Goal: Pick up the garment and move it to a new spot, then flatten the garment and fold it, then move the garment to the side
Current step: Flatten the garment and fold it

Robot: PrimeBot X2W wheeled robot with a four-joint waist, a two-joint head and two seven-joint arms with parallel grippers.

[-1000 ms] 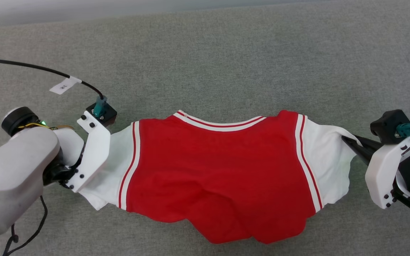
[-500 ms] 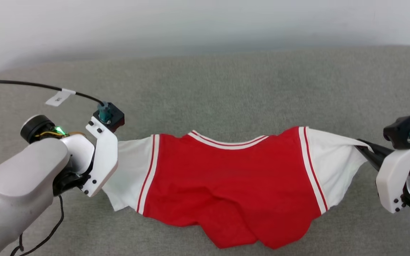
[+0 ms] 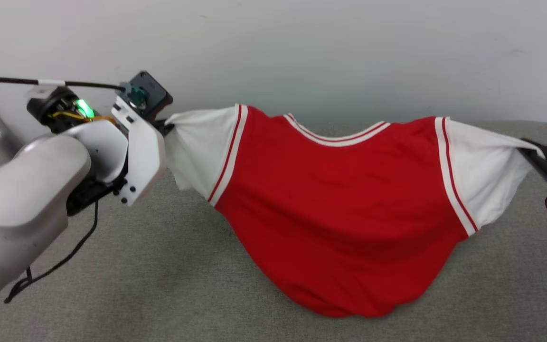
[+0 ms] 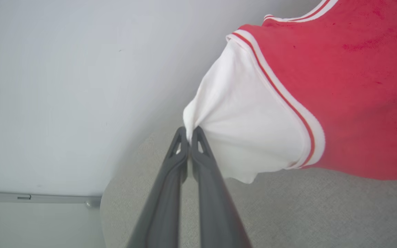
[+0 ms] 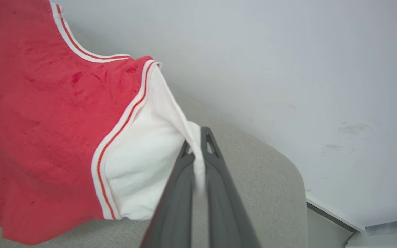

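Currently the pick-up is in hand: left pincer (image 4: 189, 132) and right pincer (image 5: 197, 141) each clamp 1 white sleeve, stretching the garment (image 3: 340, 209) aloft near the grey padded surface's (image 3: 159, 285) back edge, hem sagging onto it. Next comes carrying it level to a new spot.

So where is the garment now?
In the head view the garment hangs mid-frame over the grey surface, stretched between the left gripper and the right gripper, both shut on it.

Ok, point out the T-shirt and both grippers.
T-shirt (image 3: 344, 213), head view, on its red front panel.
left gripper (image 4: 190, 131), left wrist view, midway between its fingertips.
right gripper (image 5: 195, 137), right wrist view, midway between its fingertips.
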